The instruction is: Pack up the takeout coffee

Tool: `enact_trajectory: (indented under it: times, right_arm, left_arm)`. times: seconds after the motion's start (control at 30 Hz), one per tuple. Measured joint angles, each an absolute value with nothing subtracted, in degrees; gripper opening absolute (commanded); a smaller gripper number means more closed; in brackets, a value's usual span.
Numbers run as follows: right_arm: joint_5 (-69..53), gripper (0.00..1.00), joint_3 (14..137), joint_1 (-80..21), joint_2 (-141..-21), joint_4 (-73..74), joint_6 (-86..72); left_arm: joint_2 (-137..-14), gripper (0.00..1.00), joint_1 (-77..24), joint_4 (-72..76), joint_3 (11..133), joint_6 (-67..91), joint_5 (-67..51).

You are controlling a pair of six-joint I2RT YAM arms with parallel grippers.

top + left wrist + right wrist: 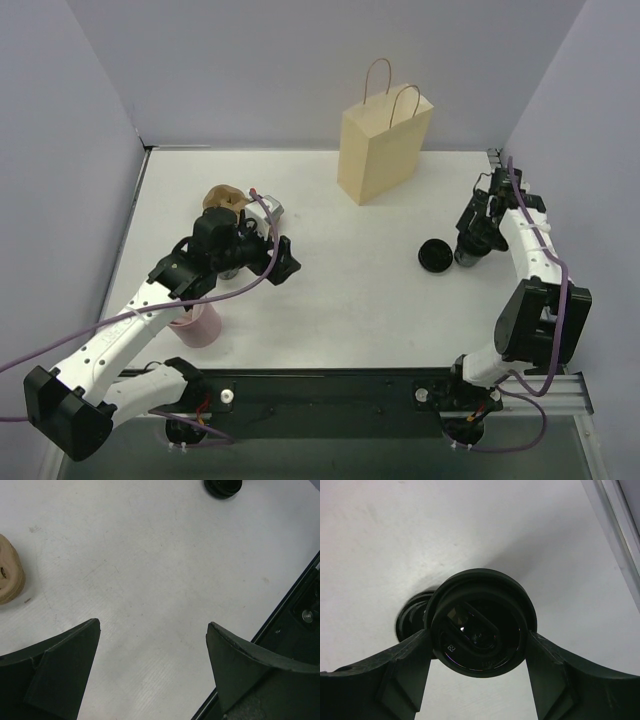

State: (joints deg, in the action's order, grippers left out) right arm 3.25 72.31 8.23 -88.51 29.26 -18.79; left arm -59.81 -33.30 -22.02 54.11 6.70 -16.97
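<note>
Right wrist view: the right gripper (479,637) pinches the coffee (480,612) by its sides, upright near the right edge of the table (395,540). A dark disc (409,616) lies just beside it. The left gripper (152,627) hangs spread above the table. The bag (383,140) stands at the far side.

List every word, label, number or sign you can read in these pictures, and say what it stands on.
No text can be read for certain.
Takeout coffee, on its lid: a small pale mark, perhaps two characters, too small and blurred to read.
Paper bag: plain, with no print on the sides that show.
</note>
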Motion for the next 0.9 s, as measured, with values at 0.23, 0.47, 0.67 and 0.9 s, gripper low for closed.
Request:
enact_trajectory:
  times: [0.23, 0.47, 0.67, 0.9]
  right_arm:
    - [2.81, 0.59, 65.06, 12.58, -84.31, 30.85, -18.83]
    - [2.07, 0.82, 62.46, 14.46, -82.67, 30.74, -19.64]
    - [1.85, 0.90, 61.80, 15.40, -81.21, 30.87, -20.05]
    - [1.74, 0.91, 62.54, 15.40, -79.68, 31.99, -20.10]
  left_arm:
    - [-59.70, 0.97, -33.34, -22.02, 54.00, 6.50, -16.43]
    - [-58.87, 0.97, -33.34, -22.00, 53.76, 6.28, -14.72]
    - [-58.63, 0.97, -33.34, -22.02, 53.76, 6.28, -12.34]
    - [-57.65, 0.97, -33.34, -22.02, 53.76, 6.28, -11.11]
